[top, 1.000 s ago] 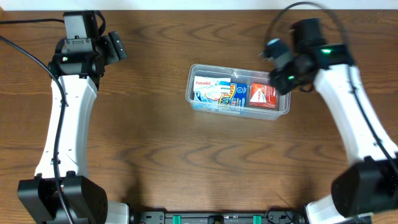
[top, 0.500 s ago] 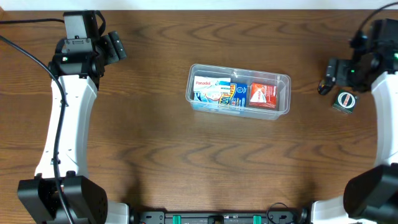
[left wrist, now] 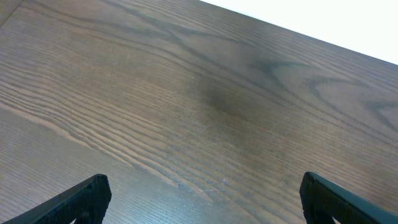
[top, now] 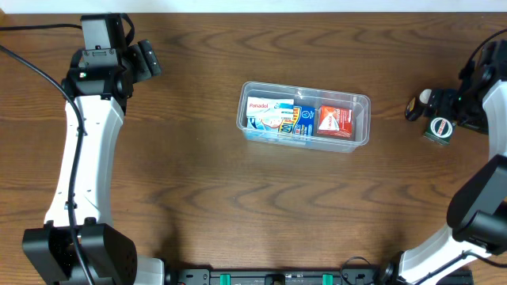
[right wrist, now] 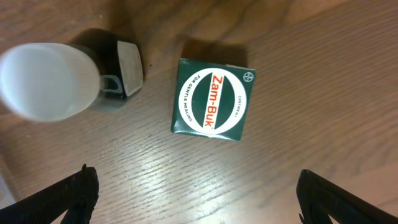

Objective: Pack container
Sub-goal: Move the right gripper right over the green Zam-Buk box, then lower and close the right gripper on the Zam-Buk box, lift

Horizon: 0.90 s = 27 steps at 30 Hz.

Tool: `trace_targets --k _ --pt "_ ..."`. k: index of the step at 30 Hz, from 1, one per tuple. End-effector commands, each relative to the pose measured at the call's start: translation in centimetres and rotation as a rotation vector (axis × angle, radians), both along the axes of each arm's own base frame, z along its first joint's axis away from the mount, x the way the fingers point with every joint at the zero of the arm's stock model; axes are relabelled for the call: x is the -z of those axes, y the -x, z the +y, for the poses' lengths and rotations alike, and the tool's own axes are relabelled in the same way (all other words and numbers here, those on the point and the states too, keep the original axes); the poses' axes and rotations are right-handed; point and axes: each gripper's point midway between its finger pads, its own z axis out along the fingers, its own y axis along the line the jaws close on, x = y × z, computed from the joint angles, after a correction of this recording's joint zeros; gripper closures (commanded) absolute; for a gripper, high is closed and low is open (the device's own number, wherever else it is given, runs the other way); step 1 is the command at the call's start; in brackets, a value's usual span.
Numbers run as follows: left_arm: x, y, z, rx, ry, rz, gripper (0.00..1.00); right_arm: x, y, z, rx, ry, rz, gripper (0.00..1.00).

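Several printed cartons (top: 273, 115) lie inside the clear round-cornered container (top: 363, 120).

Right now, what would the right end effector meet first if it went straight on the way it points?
Probably the green Zam-Buk box, centred ahead of the open right end effector; depth is unclear.

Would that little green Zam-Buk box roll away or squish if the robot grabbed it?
Probably no rolling: the Zam-Buk box has flat sides and lies flat on the table. It looks like thin card, so a hard squeeze might dent it. It seems small, so it is likely light.
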Motion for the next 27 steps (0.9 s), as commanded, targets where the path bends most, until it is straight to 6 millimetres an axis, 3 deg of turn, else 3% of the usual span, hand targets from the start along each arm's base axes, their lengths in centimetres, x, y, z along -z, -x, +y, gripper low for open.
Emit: trace_targets --k 1,8,16,27 --pt "-1.3 0.0 0.2 -0.016 0.008 -0.033 0.02 1.2 -0.1 -0.3 0.022 -0.006 0.015 0.01" --pt "-1.3 0.0 0.2 -0.016 0.008 -0.033 0.02 3.4 -0.6 -0.9 0.029 -0.014 0.034 0.01" --pt "-1.3 0.0 0.2 -0.016 0.008 -0.033 0.02 4.3 -0.7 -1.2 0.036 -0.011 0.026 0.01" --pt "-1.3 0.0 0.2 -0.016 0.008 -0.033 0.02 8.6 0.1 -1.3 0.021 0.006 -0.002 0.01"
